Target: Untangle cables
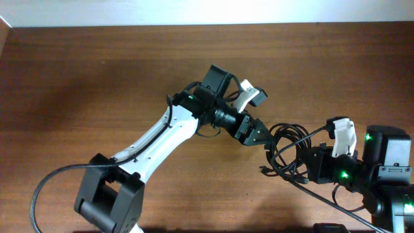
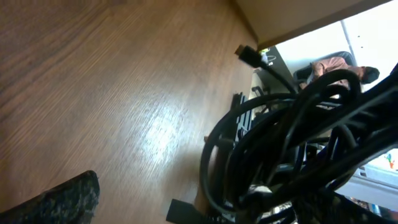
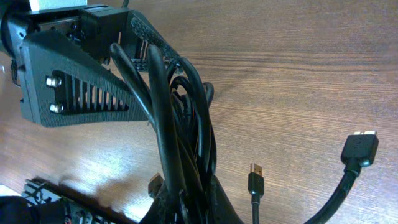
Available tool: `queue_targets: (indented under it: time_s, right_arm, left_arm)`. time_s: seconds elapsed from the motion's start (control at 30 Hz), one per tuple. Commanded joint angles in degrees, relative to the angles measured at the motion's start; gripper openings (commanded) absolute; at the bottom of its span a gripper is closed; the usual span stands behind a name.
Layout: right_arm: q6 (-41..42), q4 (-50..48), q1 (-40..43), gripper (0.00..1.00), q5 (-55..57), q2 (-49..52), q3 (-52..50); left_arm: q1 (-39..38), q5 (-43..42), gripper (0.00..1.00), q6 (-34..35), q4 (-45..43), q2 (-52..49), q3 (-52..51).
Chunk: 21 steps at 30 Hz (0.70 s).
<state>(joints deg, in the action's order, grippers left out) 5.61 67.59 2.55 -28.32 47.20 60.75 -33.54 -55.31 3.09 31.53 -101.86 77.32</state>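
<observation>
Black cables (image 3: 180, 124) are bunching toward the right side of the brown wooden table (image 1: 97, 77). Right gripper (image 3: 186, 210) is pinching them tight; left gripper (image 1: 257, 136) is gaping, fingers straddling the bundle. USB plug (image 3: 255, 180) is poking out beside them.

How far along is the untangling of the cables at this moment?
Done: nothing is separated yet; the thin black cables with small metal plugs form one tangled bundle. In hand: the right gripper is shut on the bundle, and the left gripper stands open around its loops. Remaining: pulling every cable free.
</observation>
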Motion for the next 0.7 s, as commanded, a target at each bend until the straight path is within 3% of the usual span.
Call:
queue_targets:
  time_s: [0.0, 0.4, 0.67]
  right_arm:
    - [1.01, -0.52, 0.11, 0.04, -0.37, 0.15, 0.26]
    - [2.45, -0.83, 0.11, 0.04, -3.21, 1.92, 0.26]
    - [2.45, -1.03, 0.11, 0.04, -4.55, 1.92, 0.28]
  left_arm:
    - [-1.07, -1.46, 0.98, 0.35, -1.57, 1.51, 0.74]
    - [-3.54, 2.99, 0.98, 0.11, -3.85, 1.51, 0.74]
    - [-3.54, 4.13, 0.66, 0.11, -3.65, 1.51, 0.74]
